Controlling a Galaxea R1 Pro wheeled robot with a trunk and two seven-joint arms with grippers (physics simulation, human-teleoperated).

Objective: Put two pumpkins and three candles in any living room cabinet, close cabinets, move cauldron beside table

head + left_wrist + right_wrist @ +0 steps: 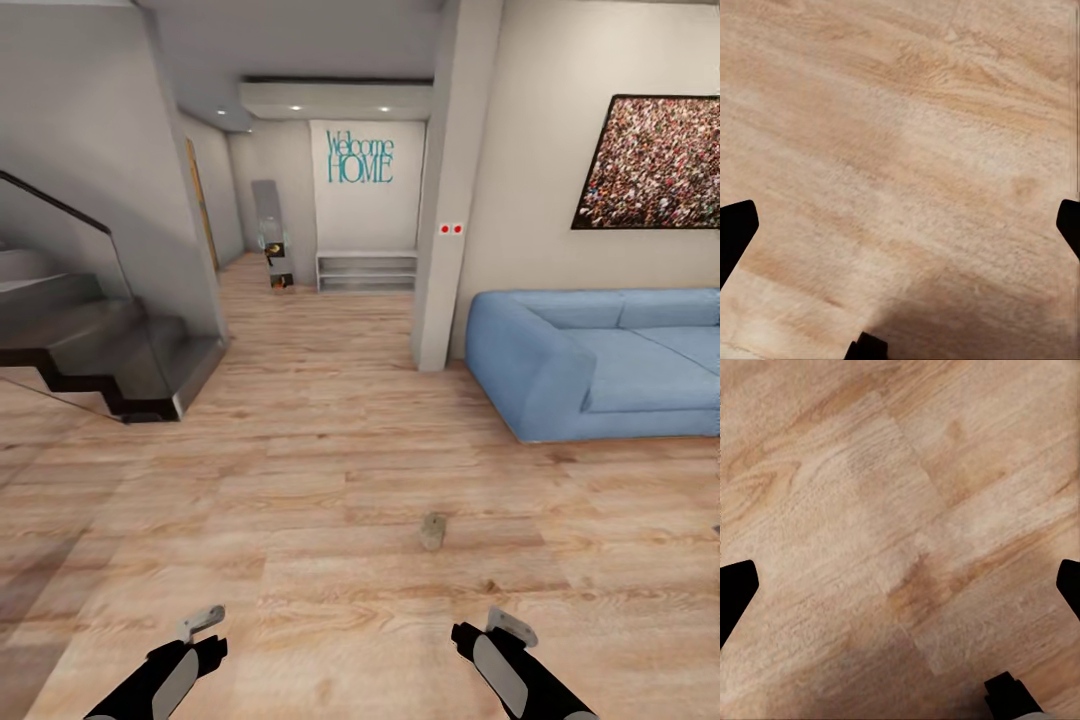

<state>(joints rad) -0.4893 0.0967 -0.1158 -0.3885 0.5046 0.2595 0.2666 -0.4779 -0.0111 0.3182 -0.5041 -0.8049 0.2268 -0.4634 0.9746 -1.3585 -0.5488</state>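
Note:
My two arms hang low over a bare wooden plank floor. The left arm and right arm reach in at the near edge of the head view. My left gripper points down at the planks, its dark fingertips spread wide with nothing between them. My right gripper is likewise open over the floor, fingertips far apart. A small grey-tan object lies on the floor ahead of the right arm; it is too small to tell what it is.
A blue sofa stands at the right under a framed picture. A dark staircase with a glass side rises at the left. A white pillar splits the room from a hallway with pale grey open shelving.

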